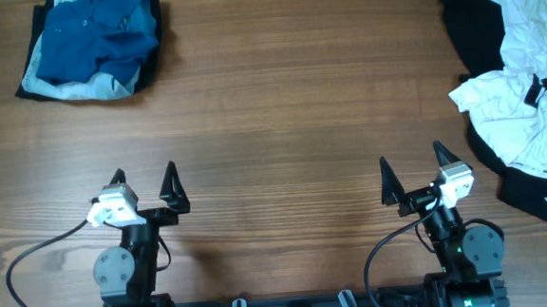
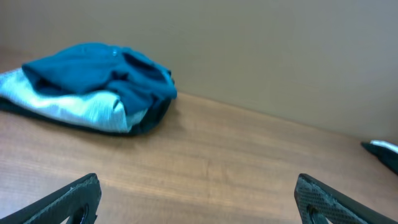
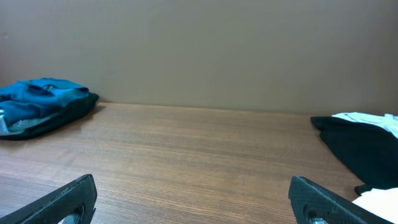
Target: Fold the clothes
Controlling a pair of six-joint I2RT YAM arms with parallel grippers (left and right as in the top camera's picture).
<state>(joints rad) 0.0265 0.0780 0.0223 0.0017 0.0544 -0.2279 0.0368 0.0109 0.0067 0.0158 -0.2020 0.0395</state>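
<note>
At the far left corner of the table (image 1: 271,106), the blue shirt (image 1: 95,36) sits crumpled on top of a small heap, neither spread out nor folded. I can't make out its collar in any view. Pale jeans (image 1: 93,86) poke out under it toward the table's near side. A dark cloth (image 1: 151,66) lies at the bottom of the heap, touching the wood.

From the left wrist, the shirt (image 2: 93,68) is bunched high with the jeans (image 2: 74,106) just below it and the dark cloth (image 2: 155,115) at the base. From the right wrist the same heap looks small at the table's far left, with the shirt (image 3: 37,93) on top.

At the far right corner of the table, a white garment (image 1: 523,110) is rumpled over a black garment (image 1: 533,195). Both run past the right edge of the overhead view and are well apart from the shirt.

Both arms sit along the near edge of the table. The left gripper (image 1: 144,169) is toward the table's left side, fingers spread wide, gripping nothing; the wrist view shows only wood between them (image 2: 198,186). The right gripper (image 1: 410,155) is toward the table's right side, fingers also spread wide (image 3: 193,186), gripping nothing. Neither gripper touches any cloth, and both are well apart from the shirt.
</note>
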